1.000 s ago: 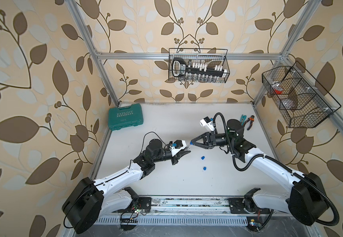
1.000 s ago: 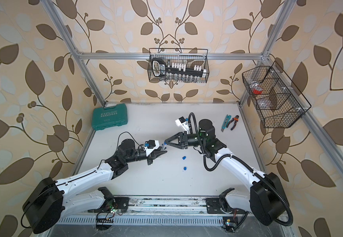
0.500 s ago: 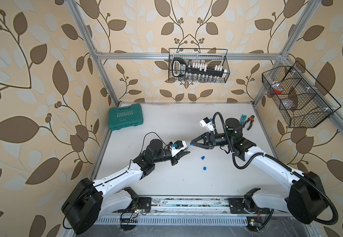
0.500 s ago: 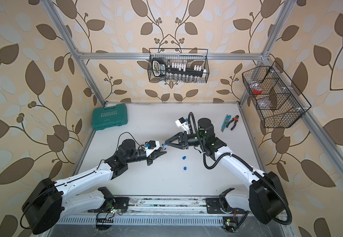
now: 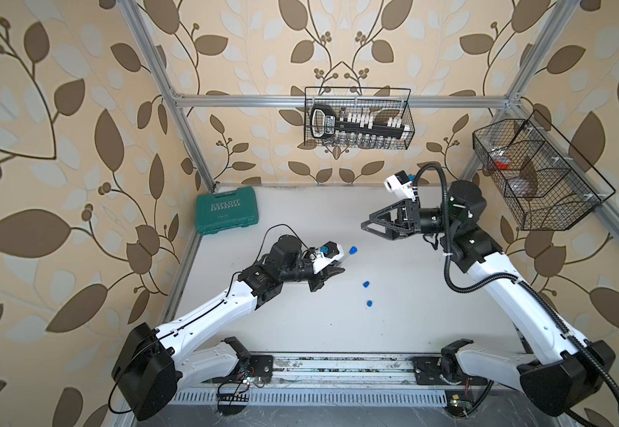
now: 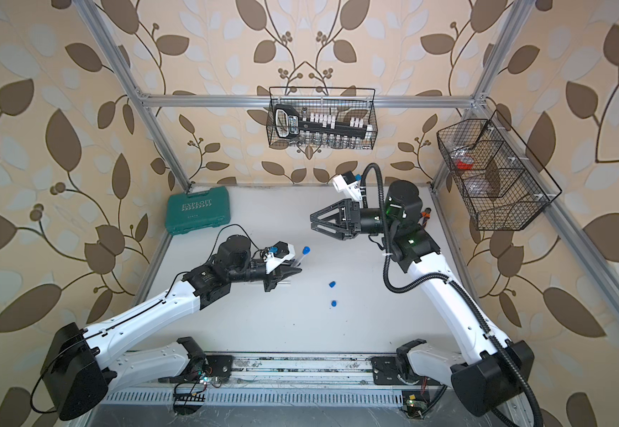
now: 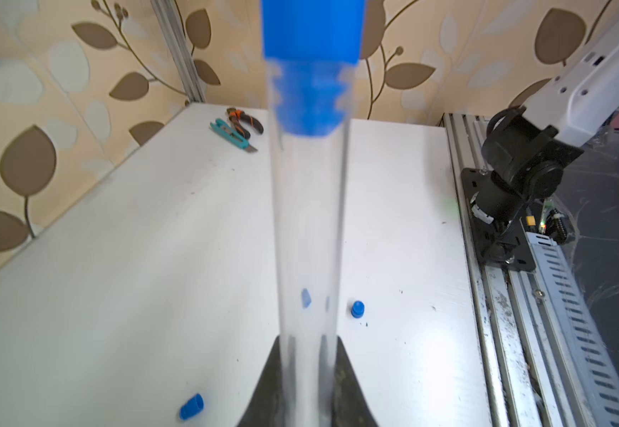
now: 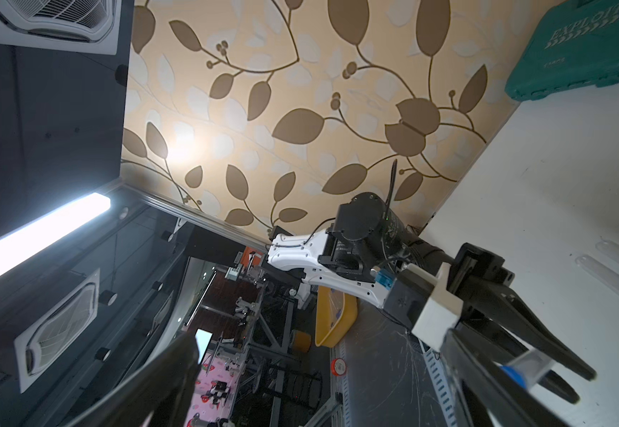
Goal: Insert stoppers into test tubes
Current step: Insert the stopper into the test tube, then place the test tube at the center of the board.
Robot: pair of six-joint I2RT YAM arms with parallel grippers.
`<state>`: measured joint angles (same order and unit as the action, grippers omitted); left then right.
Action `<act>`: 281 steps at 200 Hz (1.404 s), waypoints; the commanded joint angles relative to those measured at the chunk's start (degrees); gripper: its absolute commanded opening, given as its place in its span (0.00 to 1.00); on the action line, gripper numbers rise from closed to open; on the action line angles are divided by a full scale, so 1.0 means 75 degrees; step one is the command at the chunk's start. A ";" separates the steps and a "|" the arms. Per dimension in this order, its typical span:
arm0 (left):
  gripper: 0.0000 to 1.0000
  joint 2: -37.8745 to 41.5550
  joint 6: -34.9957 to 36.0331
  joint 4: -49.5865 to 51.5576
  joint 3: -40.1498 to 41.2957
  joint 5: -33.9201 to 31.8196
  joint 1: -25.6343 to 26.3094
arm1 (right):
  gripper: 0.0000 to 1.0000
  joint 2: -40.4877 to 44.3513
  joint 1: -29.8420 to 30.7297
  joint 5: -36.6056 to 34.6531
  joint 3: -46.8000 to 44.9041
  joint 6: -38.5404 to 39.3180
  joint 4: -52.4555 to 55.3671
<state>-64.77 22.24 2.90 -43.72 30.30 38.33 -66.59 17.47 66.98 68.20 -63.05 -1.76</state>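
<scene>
Backed off, the right tool (image 5: 365,226) gapes wide, empty. Opposite, the left tool (image 5: 335,273) pinches the test tube (image 7: 308,222) above the surface (image 5: 300,325), a blue stopper (image 7: 313,55) seemingly seated in its mouth; two loose stoppers (image 5: 366,284) (image 5: 369,303) lie nearby.

stoppers (image 5: 366,284): bright blue | case (image 5: 226,210): teal | wallpaper (image 5: 60,122): beige, brown leaves

Left arm (image 5: 211,307) and right arm (image 5: 515,292): white link shells, black joint housings, black bases; left gripper (image 5: 339,271) and right gripper (image 5: 363,225): black tapered fingers (image 5: 332,273); white camera bracket (image 5: 398,183) behind each; black corrugated conduit (image 5: 445,229) runs behind the right gripper.
</scene>
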 commanded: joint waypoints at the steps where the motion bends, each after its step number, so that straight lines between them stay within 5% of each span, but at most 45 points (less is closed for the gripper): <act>1: 0.00 -0.0276 0.0647 0.1704 -0.0934 -0.0847 0.0068 | 0.99 0.0278 -0.0626 -0.1243 -0.0349 0.2067 0.2834; 37: 0.00 -0.1629 0.2569 0.3990 -0.2664 -0.2430 -0.0220 | 0.93 0.0298 -0.1222 -0.4176 -0.0727 0.4411 0.5472; 81: 0.00 -0.3882 0.4692 0.6250 -0.4973 -0.3139 -0.0803 | 0.92 0.0224 -0.1244 -0.5462 -0.0593 0.5285 0.5998; 128: 0.00 -0.5910 0.6406 0.7494 -0.6747 -0.3216 -0.1273 | 0.92 0.0091 -0.1264 -0.5229 -0.0824 0.5524 0.5966; 210: 0.02 -0.8066 0.6967 0.7208 -0.8289 -0.2890 -0.1829 | 0.90 -0.0211 -0.1262 -0.4554 -0.1120 0.5617 0.5936; 281: 0.03 -0.8838 0.6854 0.7262 -0.8730 -0.3057 -0.1829 | 0.90 -0.0472 -0.1263 -0.4349 -0.0989 0.5723 0.6085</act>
<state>-129.73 73.34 55.61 -106.78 7.25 24.56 -69.69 8.16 33.01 60.03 -21.39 42.37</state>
